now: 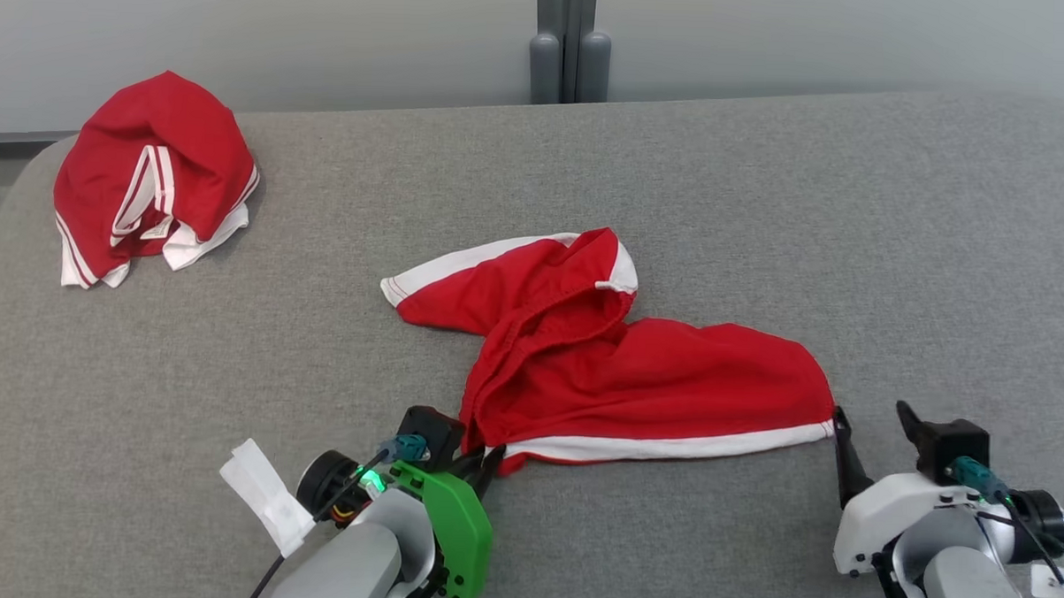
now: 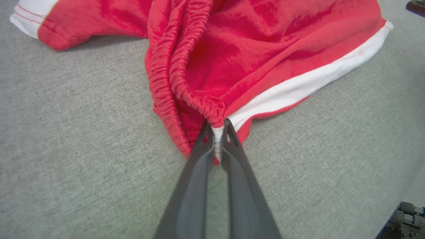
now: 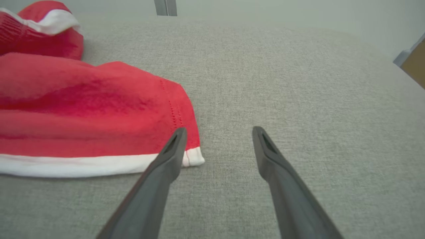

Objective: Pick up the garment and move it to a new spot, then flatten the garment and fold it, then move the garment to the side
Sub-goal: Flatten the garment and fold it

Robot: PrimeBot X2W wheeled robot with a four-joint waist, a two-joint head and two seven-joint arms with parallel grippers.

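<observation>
**Red garment being gripped at one near corner, the other corner not yet taken**

A crumpled red garment [image 1: 636, 373] with white trim is lying near the middle of a grey table [image 1: 765, 210], towards the robot's side. It is bunched and partly turned over on itself, not flat. A second garment [image 1: 151, 179], also red and white, is sitting in a heap at the far left, well apart.

The step in hand is judged to be the taking of both near corners, so that the garment can be lifted and spread. To do it well, the right corner of the white hem [image 2: 298, 86] should be brought fully between the open fingers and closed on deeply enough that all layers are caught. Both arms should then be raised together and drawn apart, so that the hem is being kept taut and the folded-over upper part can fall open. A shallow pinch on the trim alone is judged likely to slip.

The left gripper [image 2: 217, 127] is being held closed on the garment. Its left fingers [image 2: 199, 172] are pressed almost together, and a thin fold of cloth is being pinched between the tips, where the gathered waistband [image 2: 172, 76] meets the hem.

The right gripper [image 3: 219, 131] is being held wide open and is gripping nothing. One of the right fingers [image 3: 166, 162] is lying just beside the hem's right corner, touching or nearly touching it; which cannot be told. The other is resting over bare table.
</observation>
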